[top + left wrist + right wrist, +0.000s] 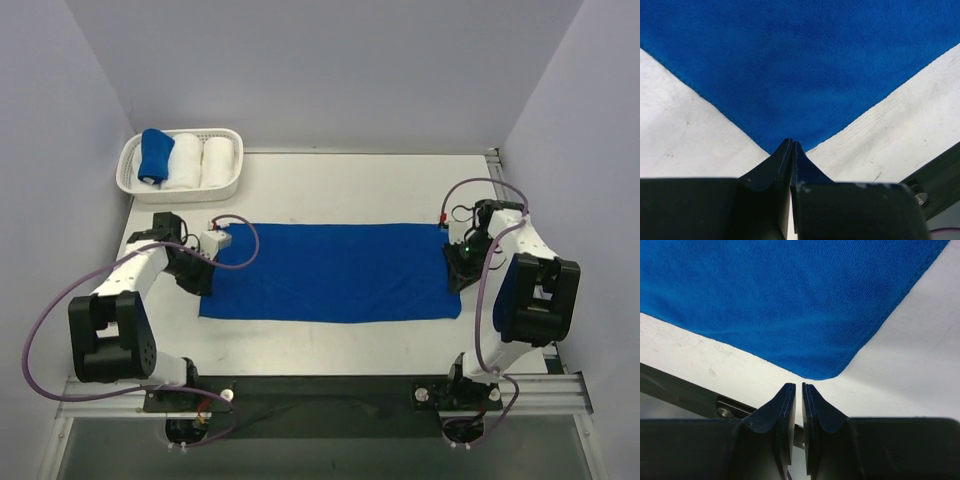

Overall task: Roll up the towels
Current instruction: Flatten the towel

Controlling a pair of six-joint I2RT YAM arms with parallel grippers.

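A: Desk [340, 190] centre: the towel [330, 270] lies flat (rolling not begun, I'd say). Claws?
B: Left claw [792, 146] together at its 9 o'clock end; right claw [799, 387] nearly together, empty, at 3. Next probably needs a proper pinch.

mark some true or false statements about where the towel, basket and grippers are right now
1. The blue towel lies spread flat on the table. True.
2. The basket holds three blue rolls. False: it holds one blue roll and two white rolls.
3. The left gripper is at a corner of the blue towel. True.
4. The basket sits at the table's far right corner. False: it is at the far left corner.
5. The right gripper hangs over the basket. False: it is at the towel's right end, by a corner.
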